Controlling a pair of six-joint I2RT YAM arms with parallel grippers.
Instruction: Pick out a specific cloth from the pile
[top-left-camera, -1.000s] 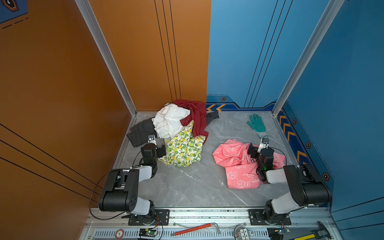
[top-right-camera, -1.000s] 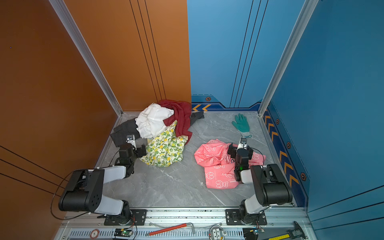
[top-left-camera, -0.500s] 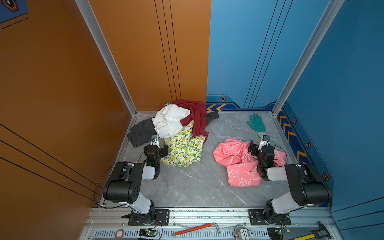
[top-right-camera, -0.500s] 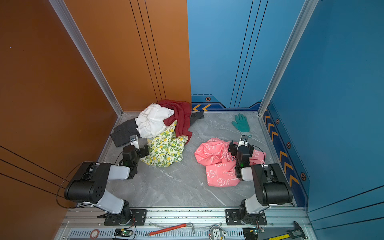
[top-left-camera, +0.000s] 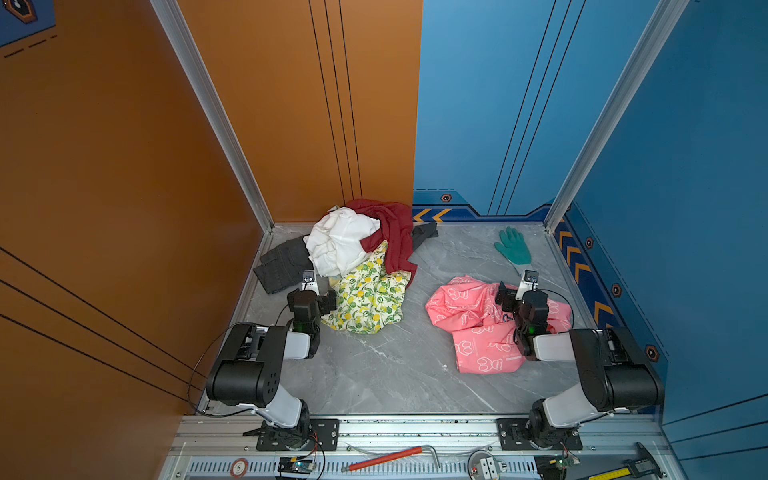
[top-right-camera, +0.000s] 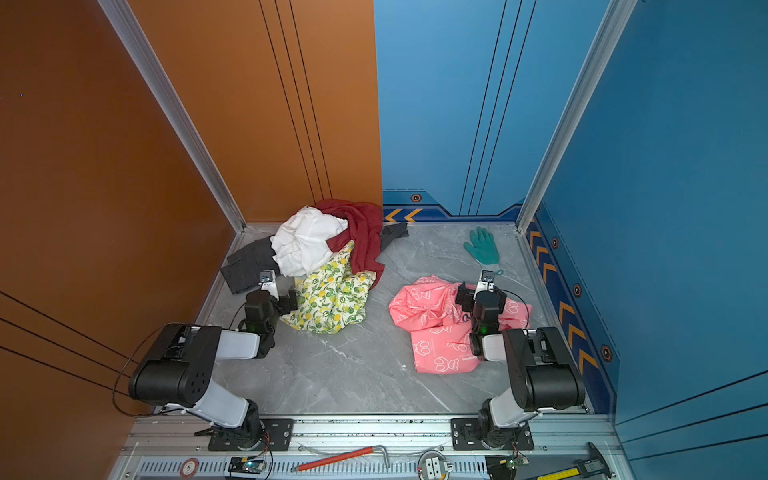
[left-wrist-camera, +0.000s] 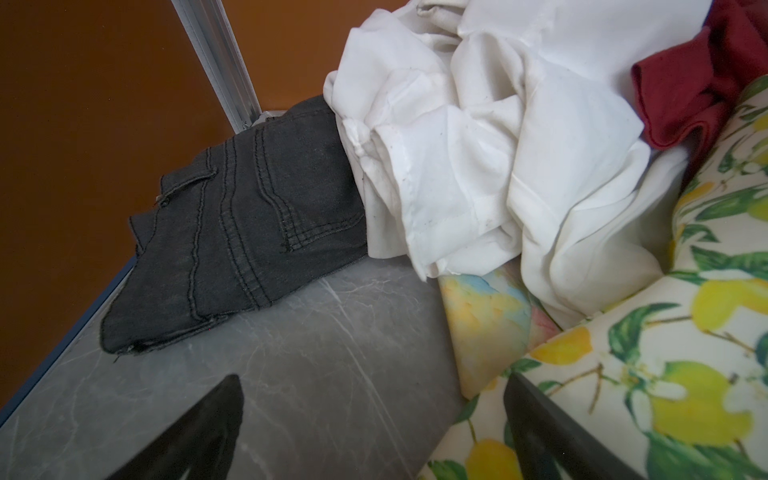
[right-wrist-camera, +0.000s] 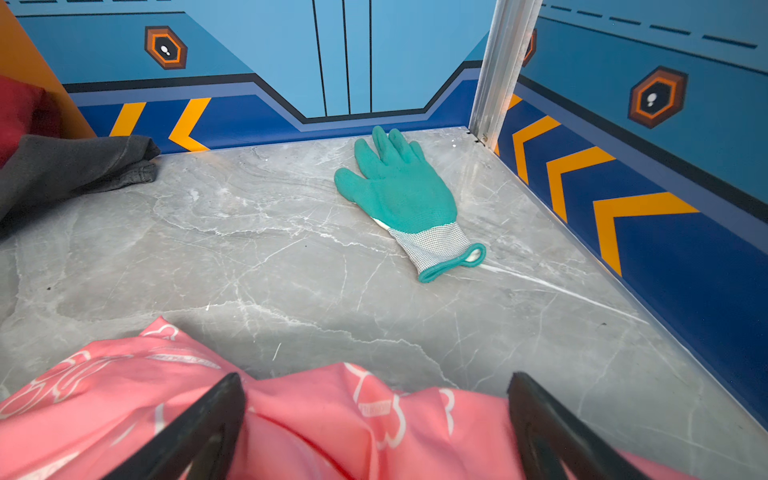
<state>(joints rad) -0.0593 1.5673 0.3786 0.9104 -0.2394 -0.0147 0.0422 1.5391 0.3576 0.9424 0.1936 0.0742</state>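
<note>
We see right pincer (right-wrist-camera: 376, 386) spread, empty, just above coral-pink cartoon-print cloth (top-left-camera: 469, 316) | teal work glove (right-wrist-camera: 399, 187) ahead of it, apart | left pincer (left-wrist-camera: 372, 378) spread, lemon-print fabric (left-wrist-camera: 665, 374) of pile (top-left-camera: 353, 249) just beside it, dark grey jeans (left-wrist-camera: 249, 216) ahead

Left and back-left walls: orange panels (top-left-camera: 124, 166), thin black lines running down.
Back-right and right walls: blue panels (top-left-camera: 478, 104); dark blue base band (right-wrist-camera: 685, 266) with orange chevrons (right-wrist-camera: 644, 205) and hexagon badges (right-wrist-camera: 165, 48).
Corners: aluminium posts (top-left-camera: 216, 116).
Floor: grey marble-look slab (top-left-camera: 395, 374), white veins.
Front edge: metal rail (top-left-camera: 415, 428).
Light: even, soft shadows.
</note>
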